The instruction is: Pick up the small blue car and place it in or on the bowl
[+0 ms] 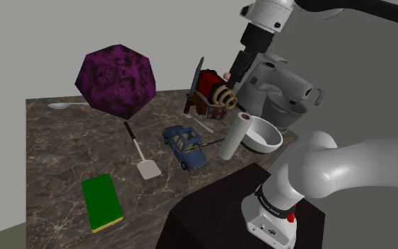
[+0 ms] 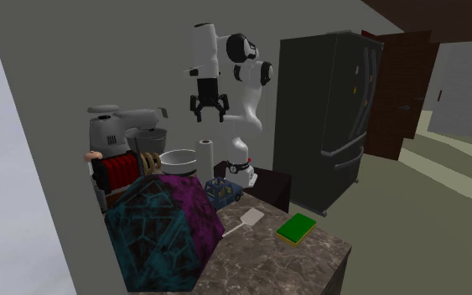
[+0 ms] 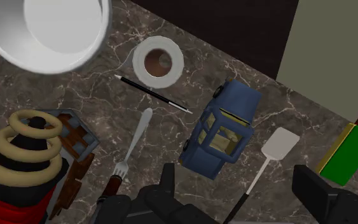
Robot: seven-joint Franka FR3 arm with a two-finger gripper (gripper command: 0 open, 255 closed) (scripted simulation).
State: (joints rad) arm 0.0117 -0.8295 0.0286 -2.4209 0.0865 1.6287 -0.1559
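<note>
The small blue car (image 1: pixel 185 145) stands on the dark marble counter (image 1: pixel 63 155), near its front edge and beside an upright paper towel roll (image 1: pixel 234 136). The white bowl (image 1: pixel 261 134) sits just beyond that roll, in front of a stand mixer. My gripper (image 1: pixel 234 76) hangs high above the counter, open and holding nothing. From the wrist view, the car (image 3: pixel 225 127) lies below, just ahead of the spread fingers (image 3: pixel 165 184), and the bowl (image 3: pixel 44 32) is farther off past the roll (image 3: pixel 158 62). The second exterior view has the gripper (image 2: pixel 210 116) well above the bowl (image 2: pixel 178 161) and the car (image 2: pixel 223 192).
A big purple polyhedron (image 1: pixel 116 79), a red toy (image 1: pixel 215 92), a stand mixer (image 1: pixel 278 88), a spatula (image 1: pixel 142 152), a green sponge (image 1: pixel 102 201) and a spoon (image 1: pixel 66 105) share the counter. A fork (image 3: pixel 130 149) and a pen (image 3: pixel 152 94) lie near the car. A dark fridge (image 2: pixel 330 117) stands nearby.
</note>
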